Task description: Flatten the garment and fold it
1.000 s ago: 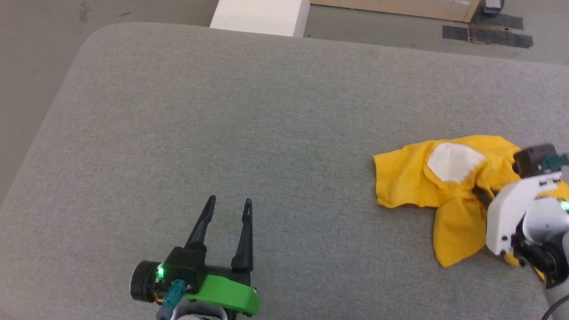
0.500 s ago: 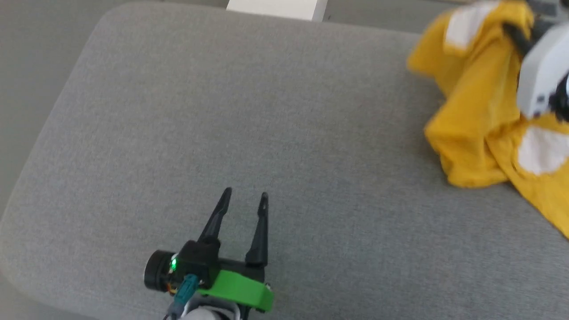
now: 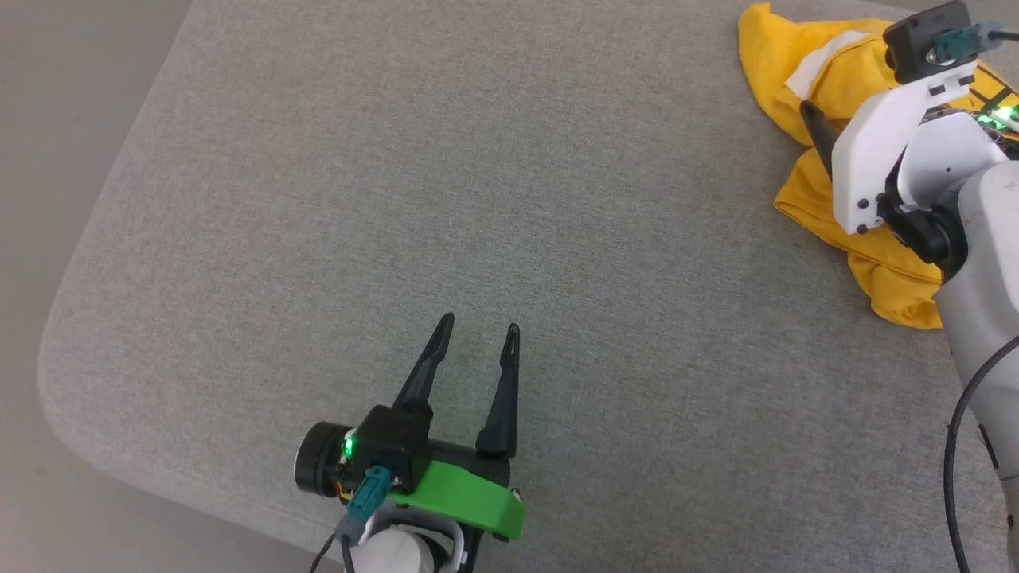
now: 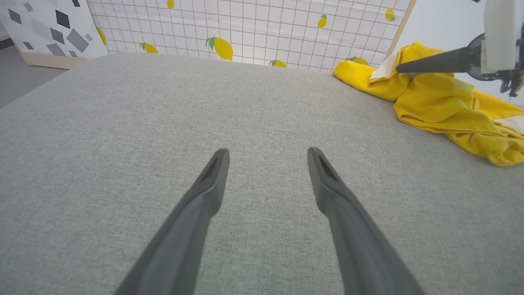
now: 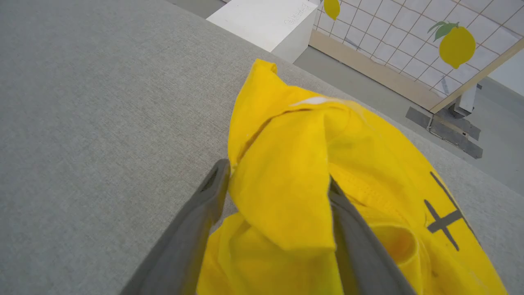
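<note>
Grey cushioned surface (image 3: 398,199) sits before a lemon-print grid wall (image 4: 254,24); garment (image 3: 768,64) lies crumpled at two o'clock between spread fingers of the right gripper (image 5: 276,174) (left gripper (image 3: 480,322) spread too).

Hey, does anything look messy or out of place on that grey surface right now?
Yes. The yellow T-shirt lies bunched in a heap at the far right side of the grey surface, not spread flat. One fold sits between the open fingers of the right gripper.
</note>
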You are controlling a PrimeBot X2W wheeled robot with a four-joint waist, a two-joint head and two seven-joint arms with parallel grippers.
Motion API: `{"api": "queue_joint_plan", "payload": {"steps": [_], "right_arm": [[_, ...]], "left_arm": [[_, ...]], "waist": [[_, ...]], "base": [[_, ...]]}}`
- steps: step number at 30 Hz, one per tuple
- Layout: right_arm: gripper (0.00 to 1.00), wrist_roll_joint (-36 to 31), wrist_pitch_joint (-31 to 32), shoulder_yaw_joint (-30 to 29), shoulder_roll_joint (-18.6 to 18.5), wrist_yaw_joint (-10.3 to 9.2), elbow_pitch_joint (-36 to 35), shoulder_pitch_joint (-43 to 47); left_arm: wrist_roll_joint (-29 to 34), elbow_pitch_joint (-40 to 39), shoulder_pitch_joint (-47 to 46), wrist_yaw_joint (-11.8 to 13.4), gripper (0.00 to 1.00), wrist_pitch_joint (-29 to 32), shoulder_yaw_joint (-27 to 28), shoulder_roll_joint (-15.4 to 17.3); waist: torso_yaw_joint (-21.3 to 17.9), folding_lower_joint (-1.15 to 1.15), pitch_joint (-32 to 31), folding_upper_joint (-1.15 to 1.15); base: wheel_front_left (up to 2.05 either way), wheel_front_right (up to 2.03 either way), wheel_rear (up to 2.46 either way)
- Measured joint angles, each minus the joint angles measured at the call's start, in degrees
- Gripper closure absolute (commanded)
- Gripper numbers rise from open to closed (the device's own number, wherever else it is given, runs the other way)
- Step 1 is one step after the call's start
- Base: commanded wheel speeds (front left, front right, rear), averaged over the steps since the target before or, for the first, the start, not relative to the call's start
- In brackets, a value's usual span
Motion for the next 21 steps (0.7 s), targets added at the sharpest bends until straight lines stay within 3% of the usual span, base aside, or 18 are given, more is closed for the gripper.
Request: {"api": "queue_joint_plan", "payload": {"steps": [5, 10, 14, 21], "right_arm": [[0.00, 5.99, -2.55, 2.15, -2.21, 0.01, -1.44, 0.05], [0.00, 10.29, -4.02, 1.24, -7.71, 0.01, -7.31, 4.22], [0.00, 10.95, -3.66, -2.67, -12.23, 0.00, -11.94, 13.73], [0.00, 11.13, 1.18, -9.55, -12.29, -0.01, -19.15, 32.27]], "left_arm": [[0.02, 0.62, -0.03, 0.01, 0.00, -0.01, 1.00, -0.03], [0.53, 0.65, 1.46, -0.02, 0.00, -0.01, 3.11, 0.16], [0.64, 0.22, 3.52, -0.11, 0.00, -0.01, 4.59, 0.68], [1.19, -0.59, 4.95, -0.62, 0.00, -0.01, 5.25, 1.03]], "waist": [[-0.48, 0.00, -1.24, 0.00], [-2.01, 0.00, -3.80, 0.00], [-4.35, 0.00, -6.04, 0.00], [-8.29, -0.01, -8.20, 0.00]], "base": [[0.00, 0.00, 0.00], [0.00, 0.00, 0.00], [0.00, 0.00, 0.00], [0.00, 0.00, 0.00]]}}
